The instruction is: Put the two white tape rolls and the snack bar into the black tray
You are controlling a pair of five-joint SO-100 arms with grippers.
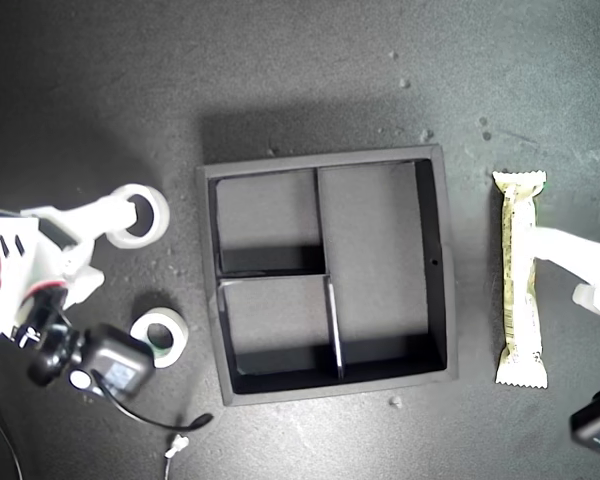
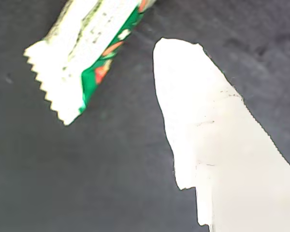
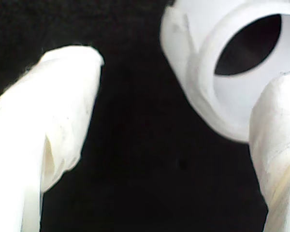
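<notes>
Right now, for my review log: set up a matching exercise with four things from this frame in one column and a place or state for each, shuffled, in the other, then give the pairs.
Things:
1. snack bar
2. larger tape roll
3. smaller tape roll
4. black tray

Places or states:
A. holds nothing in any compartment
B. lies off the tray toward the exterior view's right, by my first gripper
C. green inner core, nearer the exterior view's bottom edge
D. at the fingers of my second gripper

Pairs: 1-B, 2-D, 3-C, 4-A
</notes>
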